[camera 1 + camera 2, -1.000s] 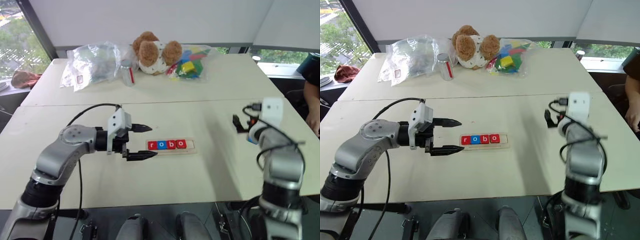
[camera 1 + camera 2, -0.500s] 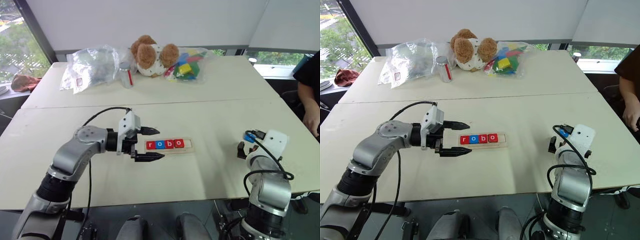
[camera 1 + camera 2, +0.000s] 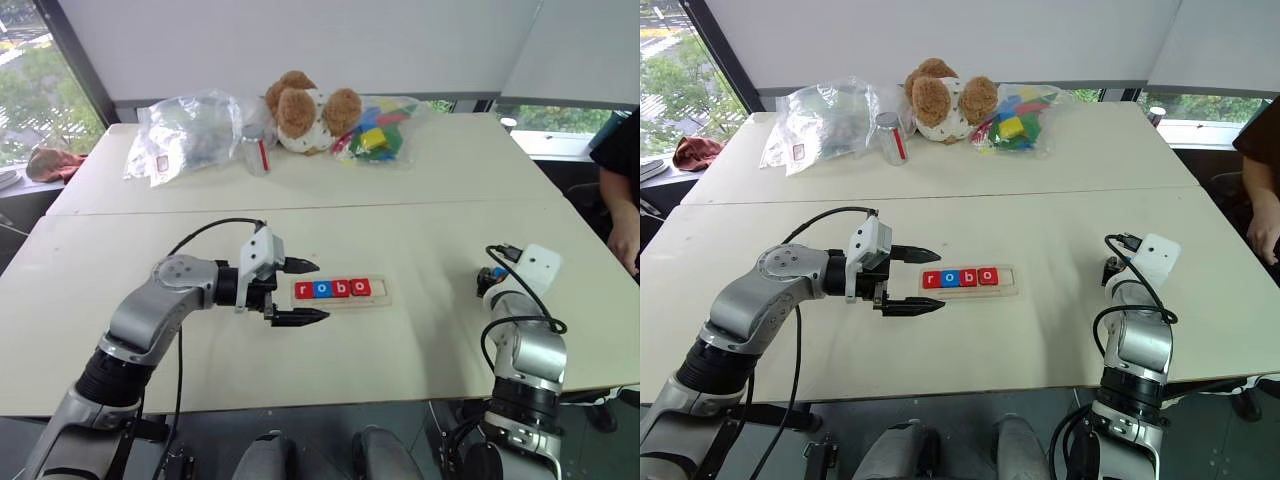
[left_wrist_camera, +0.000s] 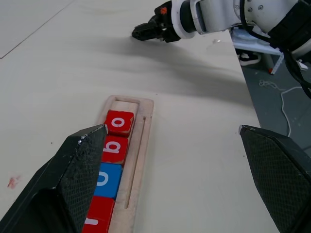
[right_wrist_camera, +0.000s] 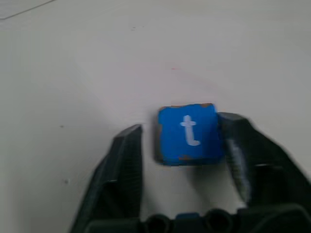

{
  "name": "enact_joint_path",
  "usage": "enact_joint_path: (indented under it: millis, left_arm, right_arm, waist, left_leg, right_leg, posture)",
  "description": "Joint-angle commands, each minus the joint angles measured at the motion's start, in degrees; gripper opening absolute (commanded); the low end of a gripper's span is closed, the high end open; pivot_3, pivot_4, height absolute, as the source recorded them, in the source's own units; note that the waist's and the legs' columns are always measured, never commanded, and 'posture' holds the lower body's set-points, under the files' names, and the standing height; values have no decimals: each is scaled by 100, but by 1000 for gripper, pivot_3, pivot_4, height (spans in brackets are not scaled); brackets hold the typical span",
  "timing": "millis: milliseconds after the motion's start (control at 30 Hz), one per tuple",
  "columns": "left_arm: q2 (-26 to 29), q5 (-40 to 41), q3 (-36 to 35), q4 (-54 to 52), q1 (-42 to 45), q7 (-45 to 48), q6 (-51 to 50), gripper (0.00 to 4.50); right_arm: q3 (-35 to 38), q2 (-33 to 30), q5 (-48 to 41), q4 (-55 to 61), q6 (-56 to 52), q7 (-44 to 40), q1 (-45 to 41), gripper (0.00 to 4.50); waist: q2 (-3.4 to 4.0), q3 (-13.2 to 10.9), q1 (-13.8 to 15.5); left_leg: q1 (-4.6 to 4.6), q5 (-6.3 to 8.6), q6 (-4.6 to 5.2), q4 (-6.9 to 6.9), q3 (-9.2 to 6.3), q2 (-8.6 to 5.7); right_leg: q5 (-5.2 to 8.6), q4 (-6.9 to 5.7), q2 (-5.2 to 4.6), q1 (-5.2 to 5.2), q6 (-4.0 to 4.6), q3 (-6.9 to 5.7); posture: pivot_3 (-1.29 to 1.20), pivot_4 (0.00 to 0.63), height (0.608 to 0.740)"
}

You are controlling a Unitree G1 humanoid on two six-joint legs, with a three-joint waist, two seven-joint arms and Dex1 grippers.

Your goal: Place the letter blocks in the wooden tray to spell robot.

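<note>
pale surface [image 3: 420, 240]: wooden tray [image 3: 384, 290] holds r, o, b, o, last slot empty. right gripper [image 5: 187, 145] fingers closing around blue t block [image 5: 188, 132] off to the right. left gripper [image 3: 305, 291] fingers wide, empty. next: carry t to empty end slot.

I see bare tabletop [image 3: 430, 250] between the tray [image 3: 341, 291] and the right gripper [image 5: 187, 141], open for a pass. Tray's right-end slot is free, beside four tiles [image 3: 333, 289]. Left gripper [image 3: 305, 291] sits spread at the tray's left end, blocking that side. Teddy bear [image 3: 305, 108] and bags [image 3: 190, 130] are close together at the back.
</note>
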State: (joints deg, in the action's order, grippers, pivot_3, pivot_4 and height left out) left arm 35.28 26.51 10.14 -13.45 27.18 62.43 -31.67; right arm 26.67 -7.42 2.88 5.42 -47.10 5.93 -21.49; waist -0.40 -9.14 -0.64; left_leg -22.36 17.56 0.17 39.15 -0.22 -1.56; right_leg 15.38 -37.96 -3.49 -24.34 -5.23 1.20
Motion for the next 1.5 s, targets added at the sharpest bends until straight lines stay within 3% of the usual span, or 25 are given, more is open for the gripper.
enact_joint_path:
  millis: [33, 233, 400, 667, 867, 1000, 1200, 1233, 1333, 1400, 1500]
  left_arm:
    - [29, 9, -147, -46, 13, -2, 127, 4500]
    - [130, 10, -195, 18, 50, 72, 146, 4500]
    - [263, -59, -207, 223, 96, 219, 307, 4500]
    - [148, -162, -74, 312, 93, 195, 421, 4500]
    - [50, -209, -46, 568, 215, 310, 547, 4500]
    - [75, -424, 62, 729, 267, 462, 815, 4500]
    - [124, -379, 11, 772, 448, 744, 803, 4500]
    - [192, -393, 30, 779, 465, 852, 803, 4500]
    - [557, -637, 273, 615, 403, 1225, 888, 4500]
    - [611, -639, 291, 569, 396, 1247, 898, 4500]
    - [600, -585, 167, 527, 402, 1113, 792, 4500]
  right_arm:
    - [8, -5, -76, 62, -173, 147, 92, 1172]
    - [-340, 16, -431, 1310, -1043, -107, 114, 1172]
    - [-989, 346, -729, 2881, -2092, -370, 898, 1172]
    - [-1444, 695, -705, 2739, -2044, -265, 1115, 1172]
    - [-1383, 670, -768, 2859, -2052, -276, 1118, 4181]
    - [-1847, -277, -910, 3424, -1969, -960, 1333, 4181]
    - [-1644, -2446, -1888, 3000, -529, -3637, 1251, 4181]
    - [-1650, -2984, -1962, 2594, 81, -4447, 1338, 4181]
    - [-2373, -4804, -1095, 505, 2530, -6224, 1274, 4181]
    - [-2604, -5052, -1057, -231, 3261, -6690, 1008, 4181]
    - [-2595, -4855, -1442, -1177, 3609, -7281, 456, 4181]
  waist:
    - [-1, 0, -2]
    - [3, -2, -27]
    - [3, -2, -27]
    - [2, -2, -20]
    - [2, -2, -11]
    - [3, -3, -12]
    - [3, -7, -20]
    - [2, -7, -19]
    - [-3, -11, -17]
    - [-4, -12, -13]
    - [-10, -16, -44]
  left_leg:
    - [0, 0, 0, 0, -2, 0]
    - [-3, 0, 0, -6, -4, 4]
    - [-4, 1, 1, -11, -6, 10]
    - [-5, 2, 3, -3, -5, 6]
    - [-6, 2, 3, -6, -6, 7]
    - [-9, 3, 4, -6, -5, 5]
    - [-10, 8, 13, -7, -3, 8]
    - [-8, 10, 17, -7, -5, 11]
    - [-6, 15, 26, -9, -6, 15]
    - [-2, 20, 35, -4, 0, 14]
    - [-3, 22, 38, -3, 4, 18]
  right_leg:
    - [0, 1, 0, 1, 0, -1]
    - [0, 3, 2, -5, 0, -1]
    - [1, 5, 10, -9, 1, -2]
    - [0, 13, 5, -3, 0, -4]
    - [1, 18, 5, -3, 0, -6]
    - [1, 23, 5, -3, 0, -9]
    - [0, 42, 20, 5, 0, -15]
    - [1, 45, 24, 10, -1, -17]
    - [1, 70, 31, 28, -1, -24]
    - [1, 79, 28, 36, -2, -26]
    - [0, 83, 25, 36, -2, -18]
  posture:
    - [0, 150, 740]
    - [0, 150, 740]
    - [0, 150, 740]
    - [0, 150, 740]
    - [0, 150, 740]
    - [0, 150, 740]
    - [0, 150, 740]
    - [0, 150, 740]
    - [0, 150, 740]
    - [0, 150, 740]
    - [0, 150, 740]
